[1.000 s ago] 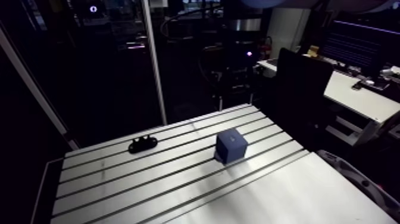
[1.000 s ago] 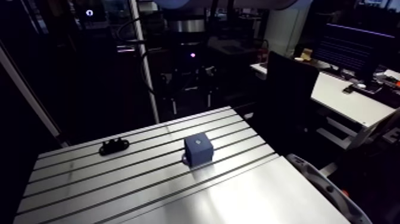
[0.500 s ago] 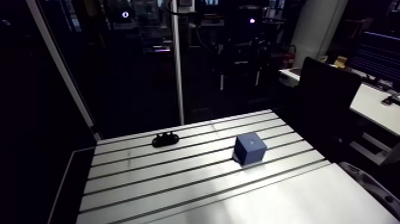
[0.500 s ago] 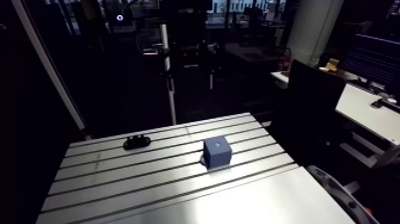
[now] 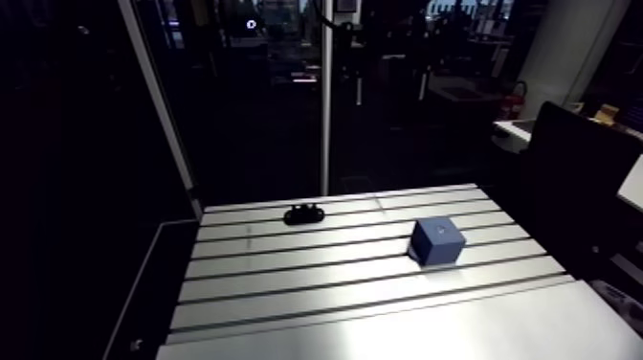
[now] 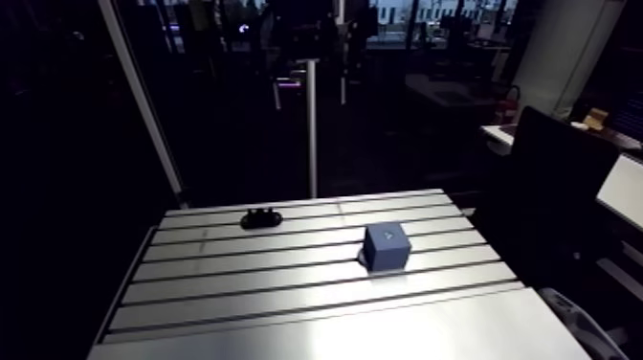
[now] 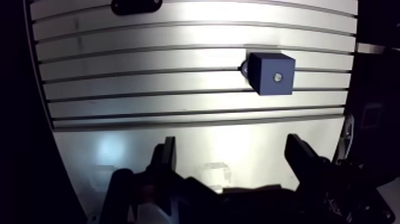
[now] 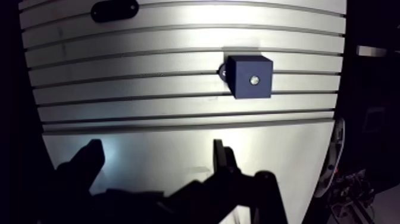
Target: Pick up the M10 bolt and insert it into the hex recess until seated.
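Slotted surface (image 7: 149, 83) with blue block (image 7: 271, 73) and dark piece (image 7: 136, 6), an oval fixture with prongs; pincer (image 7: 232, 152) wide open, empty; approach step, next needs travel over dark piece.

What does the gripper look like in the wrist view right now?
The gripper shows as two black fingers with flat, angular tips, rising from a dark, bulky body. It sits in shadow against the bright slotted table, so no markings, labels or other colours can be made out. The gripper also shows at the top of the arm view.
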